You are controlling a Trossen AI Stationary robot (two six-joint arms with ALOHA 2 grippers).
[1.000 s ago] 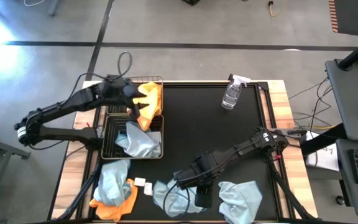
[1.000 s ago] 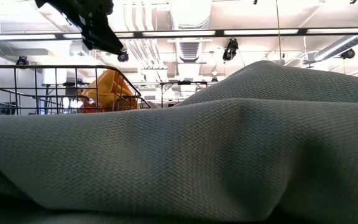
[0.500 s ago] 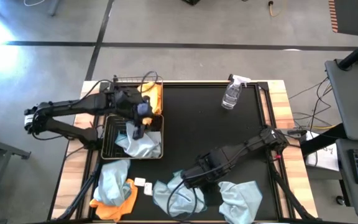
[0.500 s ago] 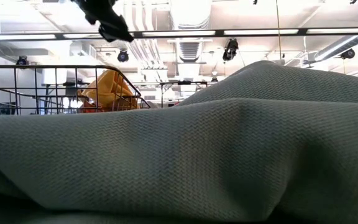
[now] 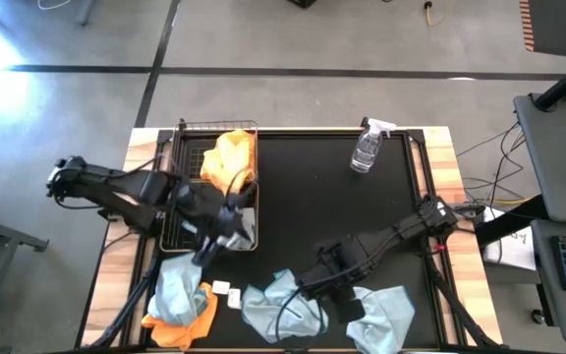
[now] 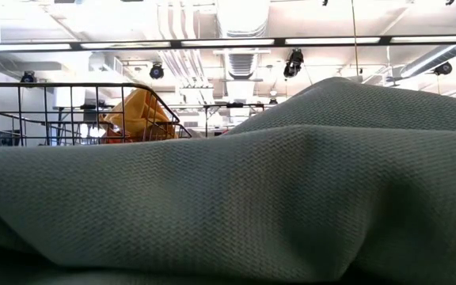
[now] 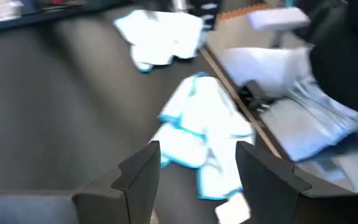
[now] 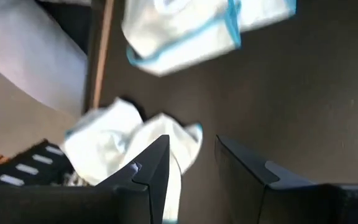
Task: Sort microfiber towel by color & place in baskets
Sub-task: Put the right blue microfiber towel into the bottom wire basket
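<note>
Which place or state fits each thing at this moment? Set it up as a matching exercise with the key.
Things:
1. far basket
2. spray bottle
3. left gripper
4. right gripper

Places or states:
a. upright on the black mat, right of both baskets
b. open, over the pale blue towels at the mat's near edge
c. holds an orange-yellow towel
d. open, by the near basket

Pairs: 1-c, 2-a, 3-d, 4-b
</note>
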